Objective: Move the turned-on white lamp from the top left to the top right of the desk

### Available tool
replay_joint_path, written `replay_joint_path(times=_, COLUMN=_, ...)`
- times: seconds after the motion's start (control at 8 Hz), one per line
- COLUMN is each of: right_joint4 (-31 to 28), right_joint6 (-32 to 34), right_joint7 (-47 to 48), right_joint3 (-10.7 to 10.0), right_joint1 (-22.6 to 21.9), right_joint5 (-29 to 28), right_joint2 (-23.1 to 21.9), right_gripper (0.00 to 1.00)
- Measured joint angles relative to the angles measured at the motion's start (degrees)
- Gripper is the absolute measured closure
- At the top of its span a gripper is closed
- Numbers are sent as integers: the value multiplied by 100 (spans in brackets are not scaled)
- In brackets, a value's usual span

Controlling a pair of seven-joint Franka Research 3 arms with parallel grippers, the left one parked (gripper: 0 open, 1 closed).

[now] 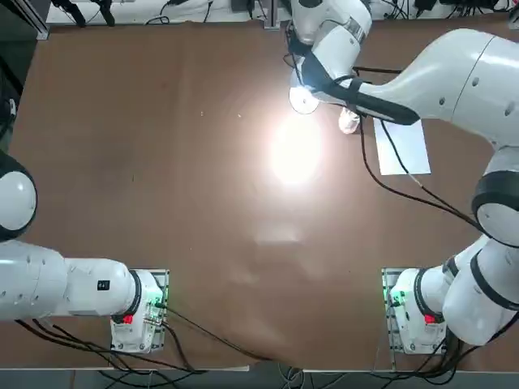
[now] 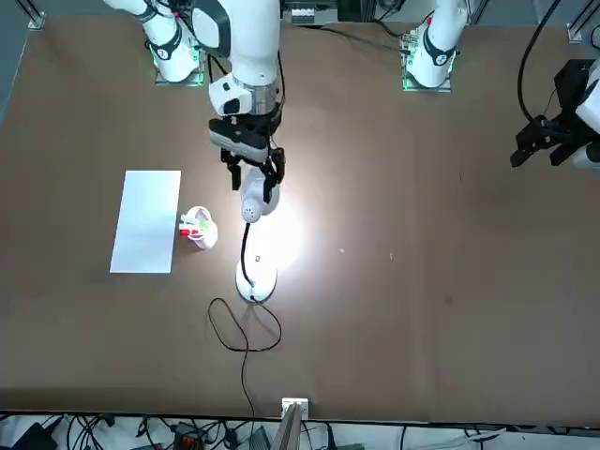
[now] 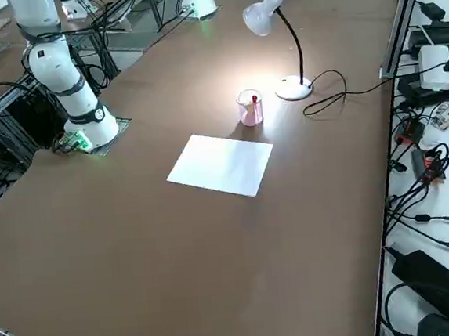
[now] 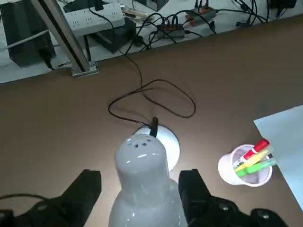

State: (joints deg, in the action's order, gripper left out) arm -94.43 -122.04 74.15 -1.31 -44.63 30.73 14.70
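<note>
Front view: the lit lamp stands upright on the counter, to the robot's left of the paper. The right pincer is spread wide around its head, without a grip. The approach looks done; gripping, carrying to the paper's far right and releasing seem left.
</note>
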Motion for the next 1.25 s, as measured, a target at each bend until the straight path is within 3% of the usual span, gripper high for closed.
replay_joint_path(times=1.25, right_joint4=1, right_joint6=-213, right_joint7=2, right_joint3=-56, right_joint1=14, right_joint5=434, right_joint2=376, right_gripper=1)
